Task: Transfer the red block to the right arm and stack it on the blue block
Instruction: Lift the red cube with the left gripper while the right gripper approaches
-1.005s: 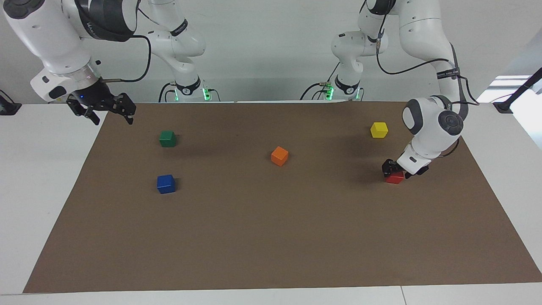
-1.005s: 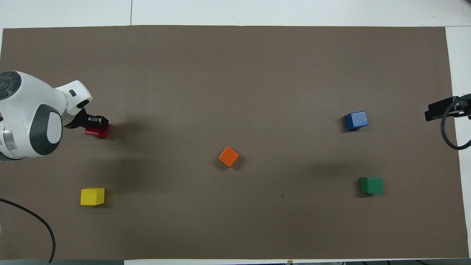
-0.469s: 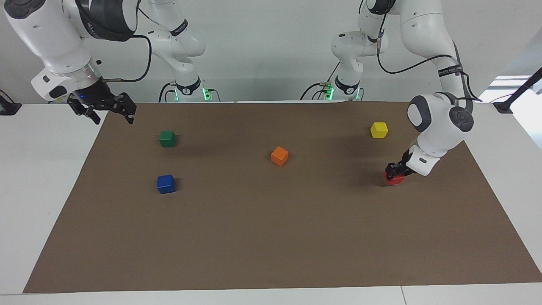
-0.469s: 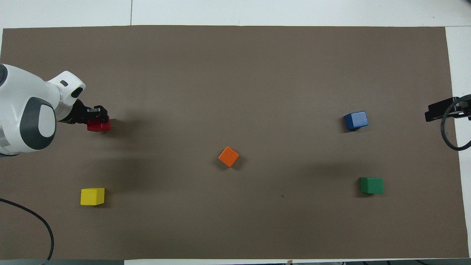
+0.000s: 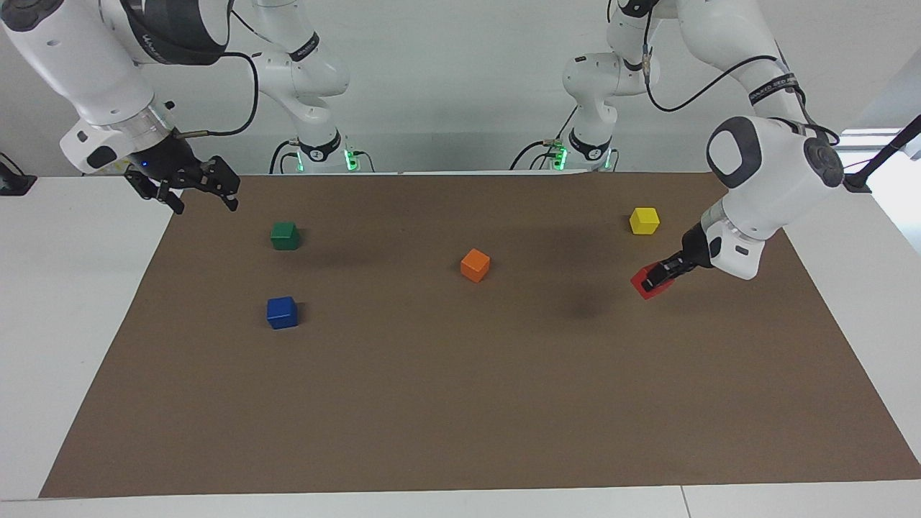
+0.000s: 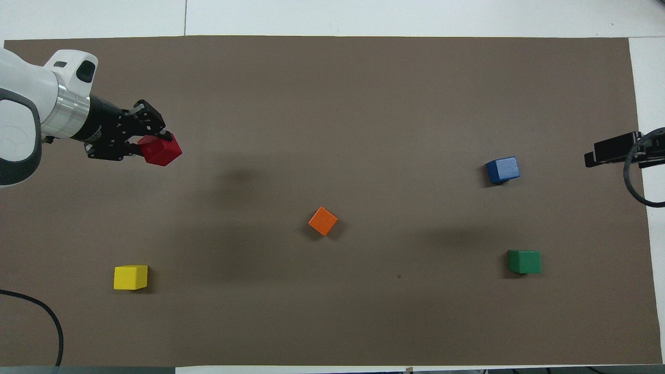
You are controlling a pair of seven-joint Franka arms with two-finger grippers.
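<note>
My left gripper (image 5: 655, 278) (image 6: 154, 146) is shut on the red block (image 5: 647, 282) (image 6: 161, 151) and holds it tilted in the air above the brown mat, at the left arm's end of the table. The blue block (image 5: 282, 312) (image 6: 502, 170) sits on the mat toward the right arm's end. My right gripper (image 5: 201, 193) is open and empty, raised over the middle of the mat's edge at the right arm's end; only its tip (image 6: 602, 154) shows in the overhead view.
A green cube (image 5: 285, 235) (image 6: 524, 261) sits nearer to the robots than the blue block. An orange cube (image 5: 475, 265) (image 6: 323, 221) lies mid-mat. A yellow cube (image 5: 644, 220) (image 6: 130, 277) sits near the left arm's base. The brown mat (image 5: 460, 403) covers most of the table.
My left gripper has lifted the red block off the mat, tilted it and swung its wrist upward. My right gripper has shifted slightly toward the mat's middle.
</note>
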